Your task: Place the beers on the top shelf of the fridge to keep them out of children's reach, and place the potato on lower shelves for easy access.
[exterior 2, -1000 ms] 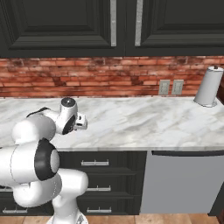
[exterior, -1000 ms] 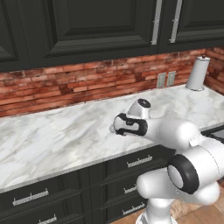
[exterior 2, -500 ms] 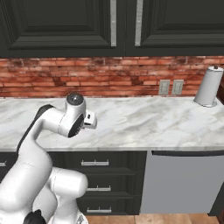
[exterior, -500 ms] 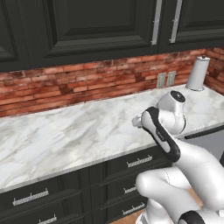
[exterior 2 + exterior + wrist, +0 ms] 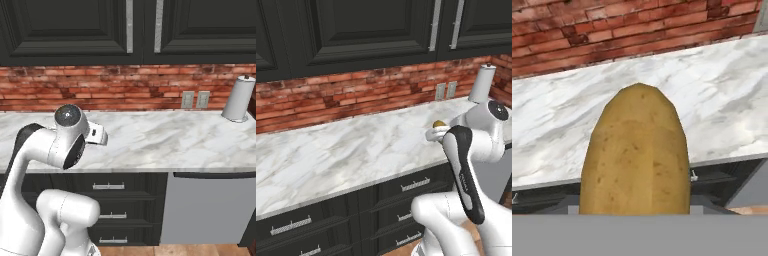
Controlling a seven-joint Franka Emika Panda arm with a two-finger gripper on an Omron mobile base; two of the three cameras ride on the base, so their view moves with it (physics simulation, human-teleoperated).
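The potato (image 5: 636,155), a golden-brown oval, stands close in front of the hand camera and hides the fingertips. My gripper (image 5: 437,128) is shut on the potato (image 5: 439,123), which peeks out as a small golden lump above the white hand, over the marble counter (image 5: 331,150) near its front edge. From the right base view the white hand (image 5: 97,134) points away toward the counter (image 5: 165,135). The beers and the fridge with its shelves are out of view.
A paper towel roll (image 5: 481,82) (image 5: 239,98) stands at the counter's right end against the brick wall. Wall outlets (image 5: 195,99) sit beside it. Dark cabinets hang above, drawers (image 5: 406,187) and a grey dishwasher front (image 5: 205,210) below.
The arm has swung to the right over the counter, taking the hand and the potato from the middle toward the right side. The base has stayed put.
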